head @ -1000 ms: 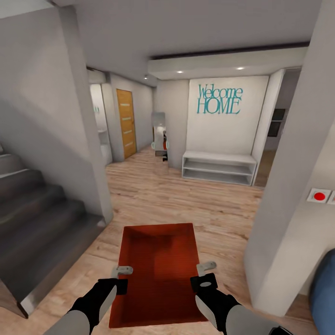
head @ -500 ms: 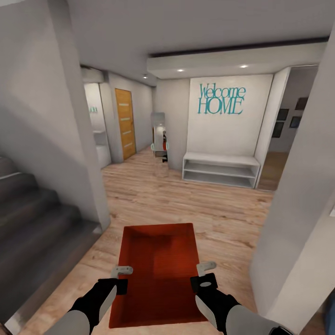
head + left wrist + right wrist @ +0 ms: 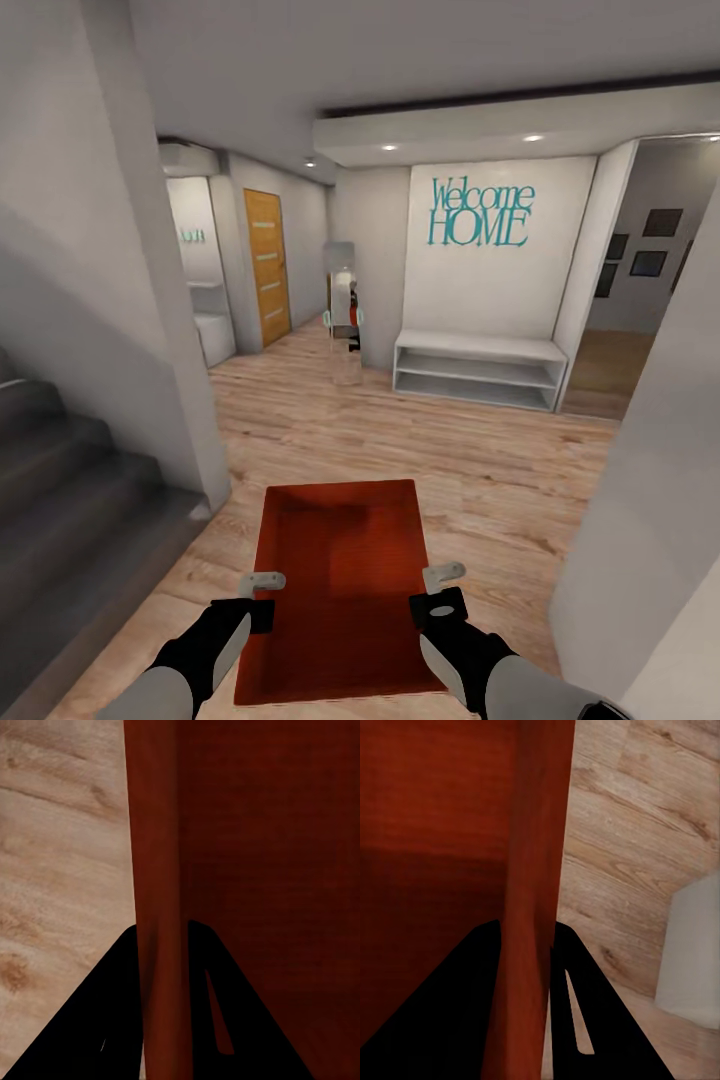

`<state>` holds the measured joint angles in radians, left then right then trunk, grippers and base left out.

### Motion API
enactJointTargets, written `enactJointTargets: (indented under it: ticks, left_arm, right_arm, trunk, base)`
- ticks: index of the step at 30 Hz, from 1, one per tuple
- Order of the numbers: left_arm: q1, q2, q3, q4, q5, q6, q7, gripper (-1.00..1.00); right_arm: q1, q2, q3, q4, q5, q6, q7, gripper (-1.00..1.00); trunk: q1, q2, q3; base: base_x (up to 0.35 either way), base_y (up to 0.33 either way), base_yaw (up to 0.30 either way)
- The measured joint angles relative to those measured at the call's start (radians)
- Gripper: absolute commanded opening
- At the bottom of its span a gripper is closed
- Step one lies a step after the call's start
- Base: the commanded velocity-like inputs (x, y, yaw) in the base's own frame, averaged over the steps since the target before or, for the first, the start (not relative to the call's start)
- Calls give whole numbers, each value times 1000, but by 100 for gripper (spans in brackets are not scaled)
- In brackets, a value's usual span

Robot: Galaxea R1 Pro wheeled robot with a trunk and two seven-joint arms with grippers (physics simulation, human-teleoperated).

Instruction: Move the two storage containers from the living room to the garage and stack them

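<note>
The robot stood in a hallway with a light wood plank floor, carrying one orange-red storage container low in front of its trunk, held level between both arms. The left pincer was pinching the container's left long wall, its two dark fingers pressed on either side of the thin rim, as the left wrist view showed; the right pincer was pinching the opposite wall in the same way, fingers straddling the rim. The bin looked empty. To the left rose a grey staircase behind a white wall corner; to the right stood another white wall edge. Ahead were a white shelf bench under a teal "Welcome HOME" sign, and a yellow-orange door further down the left passage. No garage was in sight, so the carry seemed to be partway. The risk from here lay mainly in the passage: the wide two-armed hold left the container sticking forward, and a turn cut too close to either wall corner could knock its front end and twist the thin walls out of the grips. Uneven arm motion could also tilt it until a rim slipped free.
</note>
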<state>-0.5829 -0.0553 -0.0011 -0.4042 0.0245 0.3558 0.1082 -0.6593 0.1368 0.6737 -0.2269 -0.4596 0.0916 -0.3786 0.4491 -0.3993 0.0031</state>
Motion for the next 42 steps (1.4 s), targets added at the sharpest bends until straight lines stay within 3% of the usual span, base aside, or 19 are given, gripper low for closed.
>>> enactJointTargets:
  ticks: [42]
  left_arm:
    - [1,0,0,5,10,-25,-1,-100]
  right_arm:
    - [0,-2,2,-14,14,0,-12,-100]
  trunk:
    - [0,0,0]
  base:
    - [322,0,0]
